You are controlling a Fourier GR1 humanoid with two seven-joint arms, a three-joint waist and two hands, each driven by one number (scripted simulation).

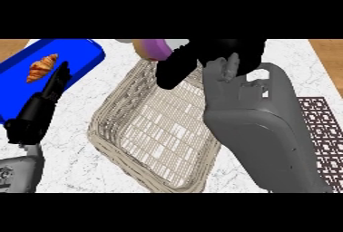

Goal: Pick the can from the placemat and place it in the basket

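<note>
The can (153, 49) shows as a purple body with a tan end, tilted, above the far rim of the wicker basket (127, 122). My right hand (218, 52) is curled round it and hides most of it; its grey forearm runs down the right side of the view. The dark patterned placemat (323, 131) lies at the right, largely covered by that forearm, and nothing shows on the part I can see. My left hand (48, 93) rests open at the left edge, fingers up, apart from the basket.
A blue tray (80, 56) with a croissant (41, 68) lies at the back left, just behind my left hand. The white marble counter (74, 158) meets wooden flooring at both far corners.
</note>
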